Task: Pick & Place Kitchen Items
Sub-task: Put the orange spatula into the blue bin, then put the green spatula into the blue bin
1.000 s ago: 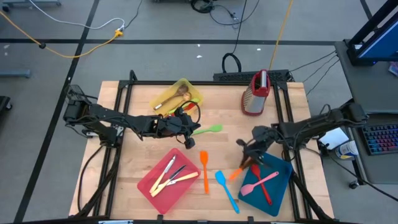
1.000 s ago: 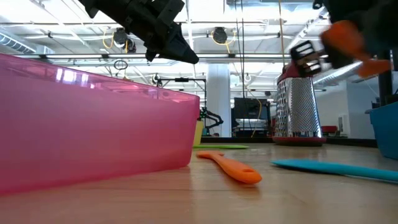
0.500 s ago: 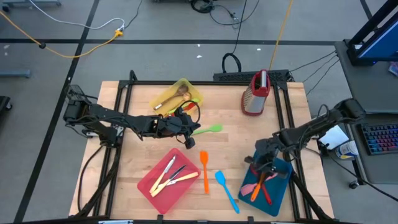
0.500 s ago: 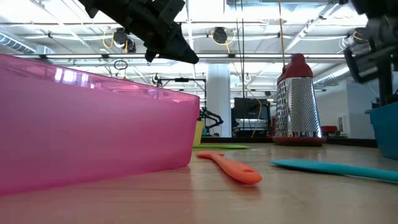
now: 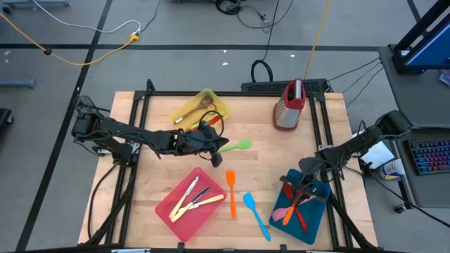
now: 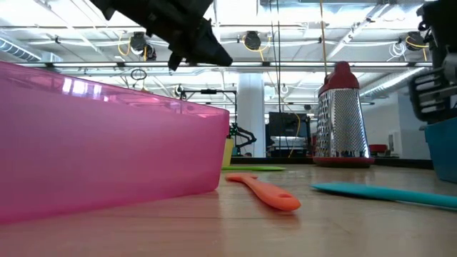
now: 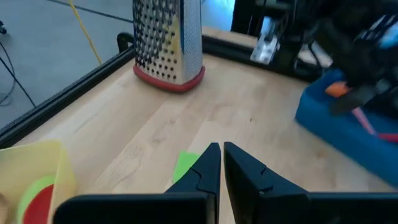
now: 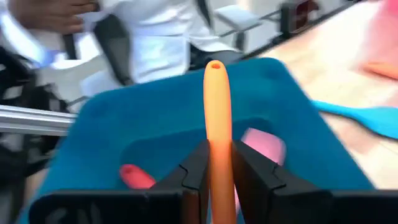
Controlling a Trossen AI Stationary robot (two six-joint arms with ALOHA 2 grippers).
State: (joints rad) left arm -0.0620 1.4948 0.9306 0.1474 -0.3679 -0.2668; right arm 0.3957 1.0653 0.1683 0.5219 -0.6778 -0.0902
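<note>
My right gripper hangs over the blue tray and is shut on an orange utensil. A pink spoon and a red utensil lie in that tray. My left gripper is shut and empty, high above the handle end of a green spatula that lies flat on the table; the spatula also shows in the left wrist view. Another orange spatula and a blue spatula lie flat on the table between the trays. My right gripper pinches the orange utensil's handle between its two fingers, with the handle running out along the fingers. The free end with a hole points away over the blue tray. Whether that end rests on the tray I cannot tell.
A pink-red tray at the near left holds pale-handled cutlery. A yellow tray at the far side holds wooden spoons. A metal grater with a red rim stands at the far right. A person shows beyond the table in the right wrist view.
My right gripper has carried the orange utensil from above the bare table toward the near right, over the blue tray, and gone lower there. The utensil is still held over the tray.
</note>
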